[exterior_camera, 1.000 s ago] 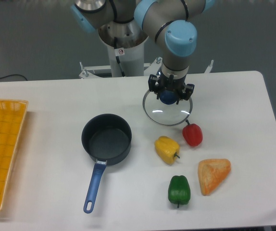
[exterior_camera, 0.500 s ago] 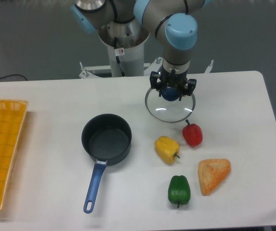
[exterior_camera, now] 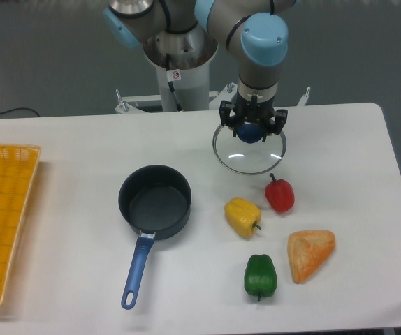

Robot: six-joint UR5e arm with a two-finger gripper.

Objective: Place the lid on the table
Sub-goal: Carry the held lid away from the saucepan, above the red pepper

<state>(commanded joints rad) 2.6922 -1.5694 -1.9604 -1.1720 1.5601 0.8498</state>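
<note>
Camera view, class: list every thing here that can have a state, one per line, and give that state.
Hand: shut on the lid's blue knob.
Lid: off the pot, held by the hand over the table, clear of the surface.
Pot: uncovered, empty, upright, handle toward the near edge.
Tray: flat at the left edge, partly out of view.
Red pepper: lying, stem toward the far edge.
Yellow pepper: on its side.
Green pepper: lying, stem toward the near edge.

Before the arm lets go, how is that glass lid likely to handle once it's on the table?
The lid looks like rigid glass with a thin metal rim, so probably stiff but breakable if dropped. Its smooth surface likely slides easily on the white table. The end effector grips only the blue knob, so it may swing or tilt.
</note>
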